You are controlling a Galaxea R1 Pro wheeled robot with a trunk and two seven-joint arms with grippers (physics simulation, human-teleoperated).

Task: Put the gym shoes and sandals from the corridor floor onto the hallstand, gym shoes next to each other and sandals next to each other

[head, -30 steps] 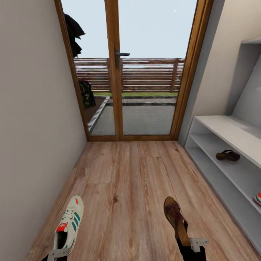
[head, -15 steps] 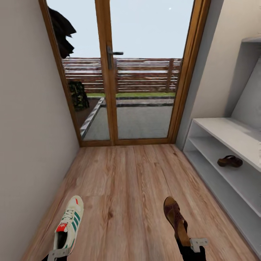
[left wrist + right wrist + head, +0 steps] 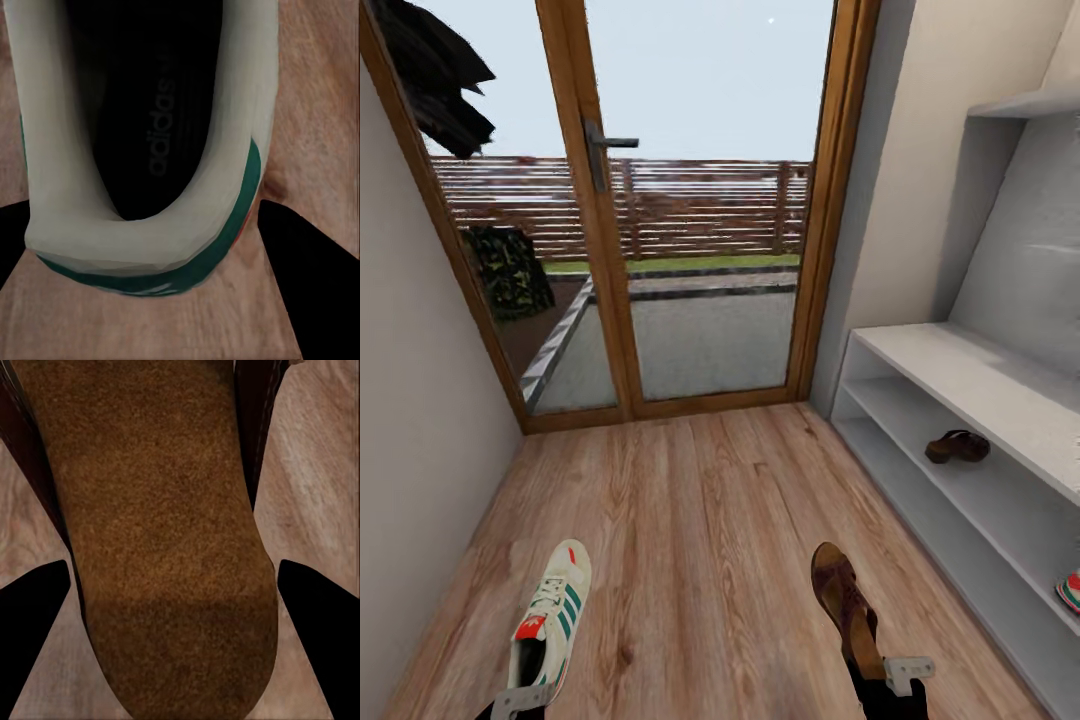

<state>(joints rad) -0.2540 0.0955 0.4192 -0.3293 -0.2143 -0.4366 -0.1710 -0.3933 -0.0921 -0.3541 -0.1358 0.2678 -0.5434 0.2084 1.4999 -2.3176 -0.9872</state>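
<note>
view swung toward hallstand (camera moved, shoes didn't); left gripper clamps gym shoe, right gripper clamps sandal; placing next.

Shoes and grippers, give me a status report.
Left gripper shut on gym shoe; right gripper shut on sandal. Other sandal already on hallstand shelf. Path to rack open.

Narrow corridor. Wood-framed glass door at 12 o'clock, daylight behind it, slatted fence outside. Plain light wall at 9 o'clock. White wall at 2 o'clock.
</note>
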